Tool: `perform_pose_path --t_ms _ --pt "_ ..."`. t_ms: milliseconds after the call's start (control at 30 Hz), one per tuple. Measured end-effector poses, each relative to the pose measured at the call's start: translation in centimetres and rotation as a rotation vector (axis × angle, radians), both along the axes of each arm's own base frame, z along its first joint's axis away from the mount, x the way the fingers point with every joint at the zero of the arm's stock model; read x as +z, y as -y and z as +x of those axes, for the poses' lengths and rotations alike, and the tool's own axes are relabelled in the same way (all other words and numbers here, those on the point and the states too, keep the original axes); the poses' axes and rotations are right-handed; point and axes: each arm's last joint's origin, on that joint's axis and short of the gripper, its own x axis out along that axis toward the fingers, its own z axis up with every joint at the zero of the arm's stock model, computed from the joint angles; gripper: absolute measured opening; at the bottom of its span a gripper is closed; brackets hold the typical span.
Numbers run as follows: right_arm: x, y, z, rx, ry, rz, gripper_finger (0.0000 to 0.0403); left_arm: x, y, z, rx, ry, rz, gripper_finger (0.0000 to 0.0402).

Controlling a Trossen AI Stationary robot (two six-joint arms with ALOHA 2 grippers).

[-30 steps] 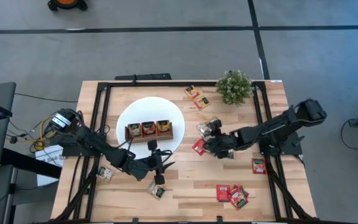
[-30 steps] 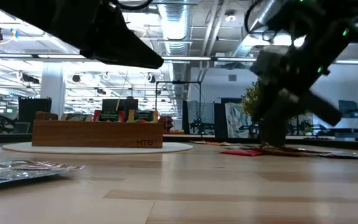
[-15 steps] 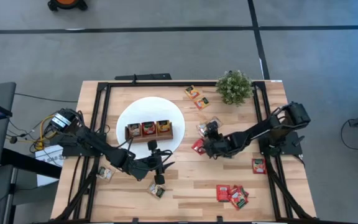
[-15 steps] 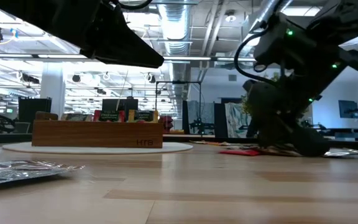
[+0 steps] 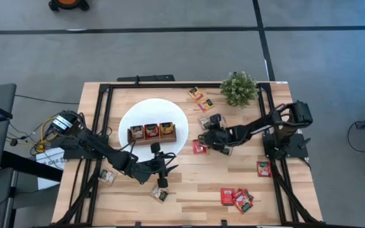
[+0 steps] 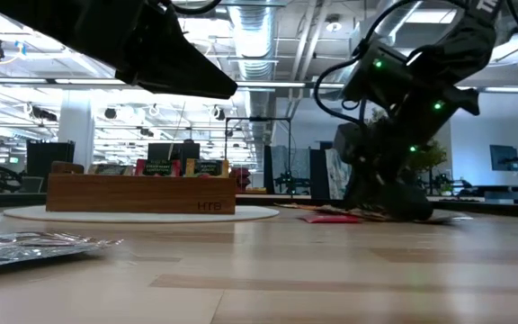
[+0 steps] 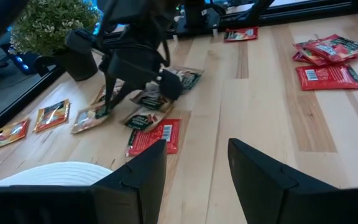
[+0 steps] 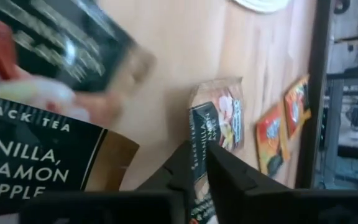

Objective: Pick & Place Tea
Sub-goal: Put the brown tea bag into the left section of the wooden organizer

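Right at the tips of your right gripper (image 8: 205, 163), the fingers are drawn narrow, nearly together. A white-and-green sachet (image 8: 219, 124) lies flat on the desk (image 5: 195, 183) straight ahead of them. Its longer side runs on in line with the fingers, and its near edge reaches into the slit between the tips. You cannot tell from here whether that edge is actually pinched, so judge the grip before lifting.

Close under the wrist lies a second sachet of the same kind (image 8: 36, 162), dark-labelled, lettered black tea. Beyond the target, a pair of orange-yellow sachets (image 8: 270, 143) lies near the desk's frame.

From above, the right gripper sits in that small cluster just right of the white disc (image 5: 138, 114), with a red sachet (image 5: 199, 147) just beside it on the disc side. The target is small, thin and glossy, with a picture panel and dark print. It will probably slide or flex rather than stand up to a push.

The wooden tray (image 6: 142, 193) stands on the disc, well apart from the fingers. The carry probably runs that way across open desk.

Your left gripper (image 7: 194, 155) waits below the disc, fingers apart and empty, pointing toward the cluster. It is the farther of the two from this sachet.
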Motion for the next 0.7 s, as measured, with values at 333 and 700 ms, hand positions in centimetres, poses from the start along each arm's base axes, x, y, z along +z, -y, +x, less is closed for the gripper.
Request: perform_pose_path --t_ms 333,700 --pt "1.1 -0.2 0.2 -0.052 0.089 -0.133 0.0001 0.0 0.0 0.0 0.003 0.002 -0.008 0.0165" --pt "3.4 -0.8 -0.1 -0.053 0.21 0.019 0.0003 0.0 0.0 0.0 0.009 -0.005 0.011 0.0165"
